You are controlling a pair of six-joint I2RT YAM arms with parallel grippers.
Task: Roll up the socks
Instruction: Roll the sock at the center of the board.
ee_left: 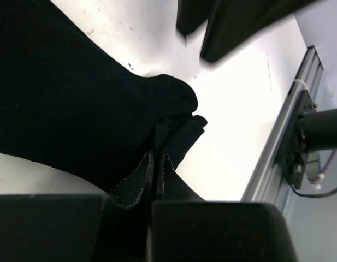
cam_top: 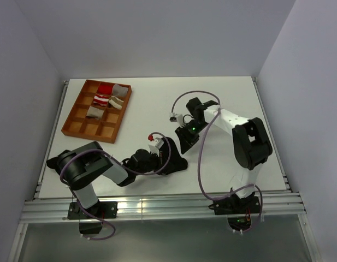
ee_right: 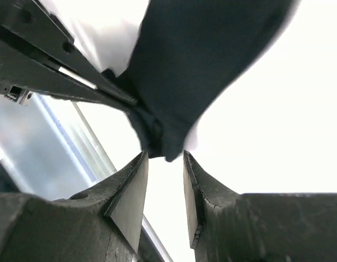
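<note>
Black sock (ee_left: 75, 109) sits pinched in the left gripper (ee_left: 155, 164), probably to start rolling, its tip just ahead of the spread right gripper (ee_right: 164, 164).

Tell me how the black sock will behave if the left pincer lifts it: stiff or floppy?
Probably floppy: the black sock bunches into folds where the left pincer is shut on it. Likely light, since the fabric looks thin. It should hardly roll away, as it lies flat on the table.
</note>
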